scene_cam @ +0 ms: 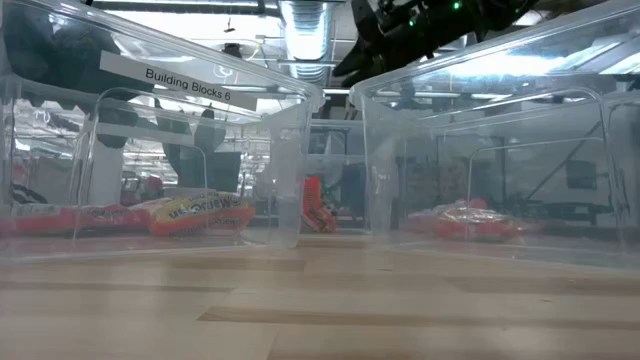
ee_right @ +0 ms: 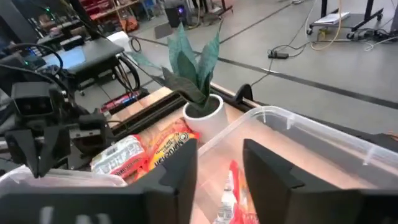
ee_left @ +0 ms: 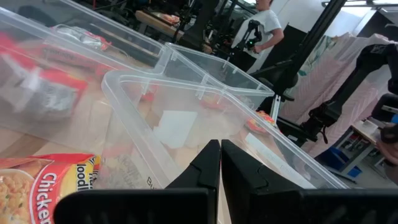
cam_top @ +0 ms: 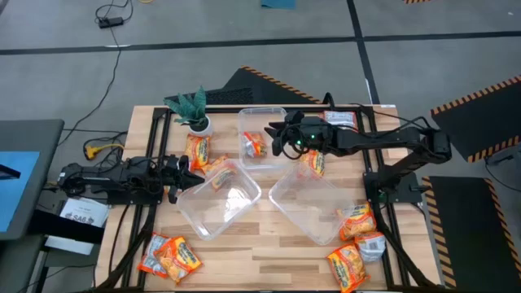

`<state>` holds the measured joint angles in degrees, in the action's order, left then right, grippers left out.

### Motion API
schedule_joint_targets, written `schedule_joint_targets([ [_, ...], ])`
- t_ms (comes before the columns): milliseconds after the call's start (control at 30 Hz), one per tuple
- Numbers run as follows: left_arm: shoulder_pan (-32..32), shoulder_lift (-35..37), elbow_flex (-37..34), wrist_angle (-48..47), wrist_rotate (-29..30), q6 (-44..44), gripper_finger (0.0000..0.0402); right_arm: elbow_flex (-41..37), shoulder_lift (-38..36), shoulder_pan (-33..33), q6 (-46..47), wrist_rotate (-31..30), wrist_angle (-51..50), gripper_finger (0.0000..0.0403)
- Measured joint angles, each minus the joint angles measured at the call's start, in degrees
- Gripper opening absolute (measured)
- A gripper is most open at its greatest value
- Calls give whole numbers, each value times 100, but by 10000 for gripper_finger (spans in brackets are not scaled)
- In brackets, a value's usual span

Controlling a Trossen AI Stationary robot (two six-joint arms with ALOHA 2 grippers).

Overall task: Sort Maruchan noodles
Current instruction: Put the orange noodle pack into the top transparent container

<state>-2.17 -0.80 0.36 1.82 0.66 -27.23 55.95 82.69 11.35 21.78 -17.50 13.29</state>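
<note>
Several orange-red Maruchan packets lie about. One point(cam_top: 254, 145) lies in the far clear tub point(cam_top: 262, 114), and one rests flat beside the potted plant point(cam_top: 192, 108). Another point(cam_top: 221, 175) lies at the left tub's point(cam_top: 218, 202) far rim, and one point(cam_top: 313, 163) sits between the tubs. My right gripper point(cam_top: 281, 140) hangs open over the far tub. In its wrist view point(ee_right: 217, 168) a packet point(ee_right: 231, 186) shows below, between the fingers. My left gripper point(cam_top: 182, 172) is shut, low by the left tub's left wall point(ee_left: 134, 124), with a packet point(ee_left: 37, 186) beside it.
A third clear tub point(cam_top: 313, 203) stands on the right half of the table. More packets lie at the near left point(cam_top: 167, 256) and near right point(cam_top: 350, 264) corners, with one point(cam_top: 356, 220) by the right tub's corner. Bare wood shows along the near middle edge point(cam_top: 260, 260).
</note>
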Motion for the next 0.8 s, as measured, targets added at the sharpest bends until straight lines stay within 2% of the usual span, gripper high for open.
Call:
schedule_joint_targets([
  [133, 0, 0, 0, -1, 3, -1, 0, 82, -440, 52, -69, -41, -1273, 205],
  [267, 0, 0, 0, -1, 5, 0, 0, 133, -1059, 121, 43, -152, -2876, 226],
  [500, 0, -2, 1, -1, 5, -1, 0, 42, -1622, 216, 1609, -1139, -5748, 227],
  [600, 0, -2, 0, -1, 3, -1, 0, -251, -1578, 505, 2177, -1240, -6047, 224],
  [700, 0, -2, 1, -2, 2, -1, 0, -702, -1437, 958, 2236, -1216, -5470, 224],
  [800, 0, -2, 2, 0, 1, -1, 0, -1087, -1330, 1517, 2212, -909, -4754, 224],
])
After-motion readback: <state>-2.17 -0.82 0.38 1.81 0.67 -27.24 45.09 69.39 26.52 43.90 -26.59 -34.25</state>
